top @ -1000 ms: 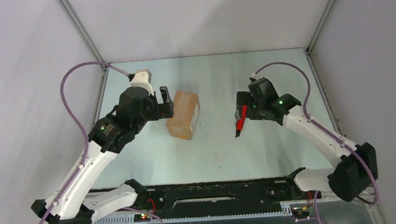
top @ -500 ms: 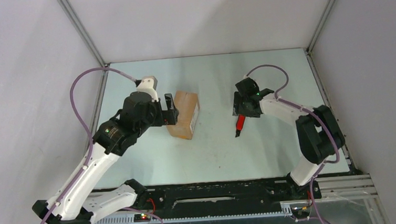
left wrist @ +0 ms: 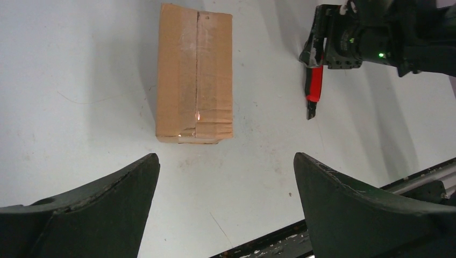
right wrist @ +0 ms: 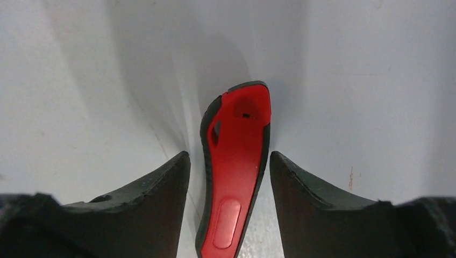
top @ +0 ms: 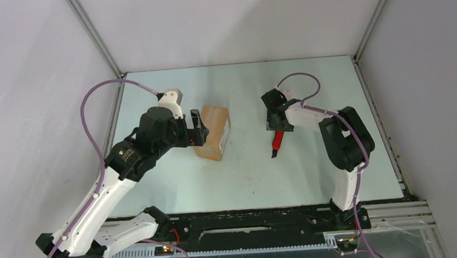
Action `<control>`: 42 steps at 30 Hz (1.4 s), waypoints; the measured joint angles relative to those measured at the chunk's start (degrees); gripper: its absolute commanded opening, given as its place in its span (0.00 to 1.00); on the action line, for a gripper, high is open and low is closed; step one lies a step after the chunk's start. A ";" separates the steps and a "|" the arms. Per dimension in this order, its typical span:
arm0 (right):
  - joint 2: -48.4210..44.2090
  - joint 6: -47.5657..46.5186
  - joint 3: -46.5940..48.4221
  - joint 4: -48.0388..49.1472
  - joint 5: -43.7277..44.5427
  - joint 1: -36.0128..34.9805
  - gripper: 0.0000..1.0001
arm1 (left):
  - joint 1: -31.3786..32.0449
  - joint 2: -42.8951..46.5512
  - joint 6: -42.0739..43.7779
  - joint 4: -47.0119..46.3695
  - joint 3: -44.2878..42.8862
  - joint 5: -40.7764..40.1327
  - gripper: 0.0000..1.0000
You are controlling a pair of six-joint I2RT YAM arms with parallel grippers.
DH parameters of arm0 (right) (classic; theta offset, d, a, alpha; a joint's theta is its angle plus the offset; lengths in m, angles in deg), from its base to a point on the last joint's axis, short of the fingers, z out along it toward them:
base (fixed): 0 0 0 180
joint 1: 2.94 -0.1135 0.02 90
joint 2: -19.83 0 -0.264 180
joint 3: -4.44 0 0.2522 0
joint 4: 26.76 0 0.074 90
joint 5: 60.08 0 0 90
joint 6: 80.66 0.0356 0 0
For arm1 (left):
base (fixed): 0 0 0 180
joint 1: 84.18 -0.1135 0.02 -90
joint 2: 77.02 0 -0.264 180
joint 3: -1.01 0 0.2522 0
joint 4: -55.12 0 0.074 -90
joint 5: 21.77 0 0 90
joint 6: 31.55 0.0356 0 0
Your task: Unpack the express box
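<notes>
Brown cardboard express box (top: 211, 131) sits taped shut, nothing unpacked; left gripper (left wrist: 226, 158) spread wide beside it, right gripper (right wrist: 228, 156) straddling red-and-black utility knife (top: 276, 140) nearby, pinch unclear

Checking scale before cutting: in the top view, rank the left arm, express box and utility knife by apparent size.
1. left arm
2. express box
3. utility knife, its far end hidden under the right gripper

Bright, even, soft light from above; no hard glare. Box (left wrist: 194, 72) throws faint shadow on one side, w/ tiny glint on tape (left wrist: 197, 64). Right-wrist pic: fingers (right wrist: 134, 212) dark, bit blurry up close.
</notes>
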 measured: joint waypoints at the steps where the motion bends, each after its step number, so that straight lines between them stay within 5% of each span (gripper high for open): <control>1: 0.90 -0.02 0.20 0.02 0.15 0.00 0.53 | 0.00 0.02 -0.02 0.02 0.00 0.33 0.98; 7: 1.90 0.37 0.76 0.37 0.28 0.26 0.00 | 0.00 0.00 -0.92 -0.20 0.00 3.39 0.98; 15: 0.37 2.78 0.94 -0.98 -2.23 -0.04 0.00 | 0.02 -2.40 -3.91 -6.25 3.37 11.15 0.98; 29: -19.96 10.86 0.94 -2.23 -5.44 -9.42 0.00 | 4.02 -17.20 -7.06 -21.24 8.48 20.11 0.98; 42: -29.09 16.13 0.94 -3.61 -6.75 -12.66 0.00 | 6.34 -20.52 -6.43 -30.47 8.48 22.40 0.96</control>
